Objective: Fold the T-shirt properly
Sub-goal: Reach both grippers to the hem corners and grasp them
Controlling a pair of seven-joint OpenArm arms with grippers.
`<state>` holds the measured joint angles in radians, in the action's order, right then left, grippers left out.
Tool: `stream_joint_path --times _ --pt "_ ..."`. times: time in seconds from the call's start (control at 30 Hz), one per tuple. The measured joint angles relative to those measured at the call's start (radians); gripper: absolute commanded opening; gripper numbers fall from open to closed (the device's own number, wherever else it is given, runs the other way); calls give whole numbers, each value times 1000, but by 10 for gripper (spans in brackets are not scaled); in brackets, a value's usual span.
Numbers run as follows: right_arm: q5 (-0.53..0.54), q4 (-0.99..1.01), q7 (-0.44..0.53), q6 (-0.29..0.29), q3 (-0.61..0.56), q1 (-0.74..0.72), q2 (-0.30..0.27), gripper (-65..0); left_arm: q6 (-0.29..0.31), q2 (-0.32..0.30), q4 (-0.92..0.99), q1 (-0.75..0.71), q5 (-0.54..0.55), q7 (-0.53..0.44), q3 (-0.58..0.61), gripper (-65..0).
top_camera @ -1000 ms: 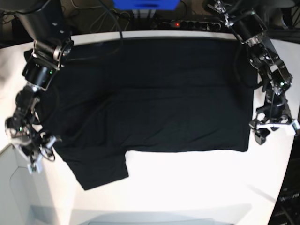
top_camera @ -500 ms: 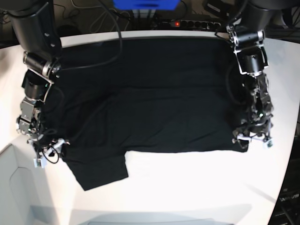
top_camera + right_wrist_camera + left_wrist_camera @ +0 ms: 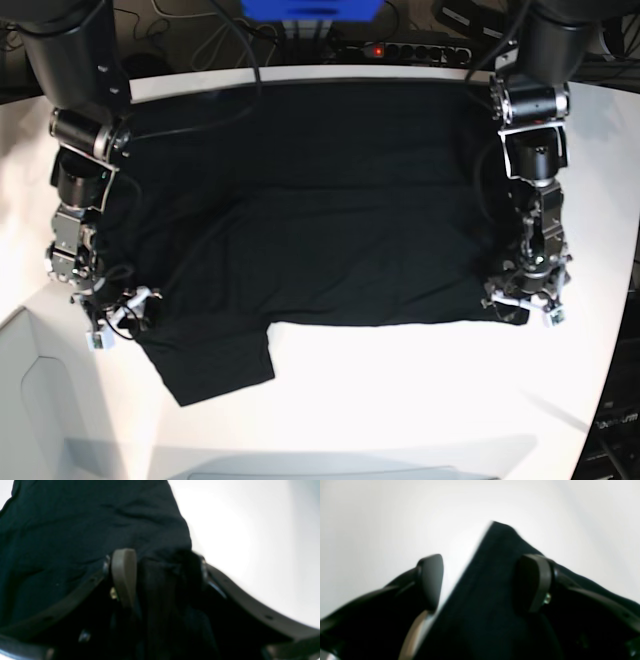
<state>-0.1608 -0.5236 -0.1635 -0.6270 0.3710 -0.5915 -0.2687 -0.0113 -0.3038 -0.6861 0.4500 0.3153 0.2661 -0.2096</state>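
Observation:
The black T-shirt [image 3: 330, 210] lies spread on the white table [image 3: 420, 390], with one sleeve [image 3: 215, 365] sticking out toward the front left. My left gripper [image 3: 520, 300] is at the shirt's front right corner. In the left wrist view my left gripper [image 3: 482, 580] is open, with its fingers on either side of that corner [image 3: 492, 562]. My right gripper [image 3: 115, 315] is at the shirt's left edge beside the sleeve. In the right wrist view my right gripper [image 3: 160, 572] is partly open around a bunched ridge of black cloth [image 3: 160, 587]. The tag and the label are hidden.
A power strip [image 3: 400, 48] with a red light, cables and a blue box [image 3: 310, 8] lie behind the table's far edge. A grey panel [image 3: 40, 400] sits off the table's front left corner. Bare white table lies in front of the shirt.
Both arms have come down at the shirt's edges. The left gripper now straddles the front right corner, and the right gripper is partly open around cloth by the sleeve.

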Motion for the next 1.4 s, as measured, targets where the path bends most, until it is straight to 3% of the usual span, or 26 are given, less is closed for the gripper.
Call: stream_joint_path --times 0.1,0.2,0.4,0.43,0.6,0.73,0.9,1.0,1.4 --pt "1 0 1 0 0 0 0 -331 0 2 4 3 1 -1 31 -229" --pt "0 0 1 0 0 0 0 -357 0 1 10 5 0 -9 58 -335" --pt "12 -3 16 1 1 20 -3 -595 0 2 10 5 5 -13 80 -628" --pt "11 -3 16 1 1 21 -3 -644 0 2 10 5 8 -12 80 -650" --pt "6 -32 -10 0 2 25 -1 -650 0 -1 -32 -6 15 29 76 -650" --pt "-16 -172 -61 -1 4 77 10 -650 3 3 -227 -106 22 63 74 -650" --pt "-21 -390 -150 -3 7 153 16 -650 7 16 -455 -212 24 188 -76 -650" --pt "-11 -536 -155 -4 3 199 40 -650 7 38 -583 -266 20 229 -158 -650" --pt "-11 -931 -161 -5 4 492 71 -650 10 96 -858 -523 49 239 -246 -650"
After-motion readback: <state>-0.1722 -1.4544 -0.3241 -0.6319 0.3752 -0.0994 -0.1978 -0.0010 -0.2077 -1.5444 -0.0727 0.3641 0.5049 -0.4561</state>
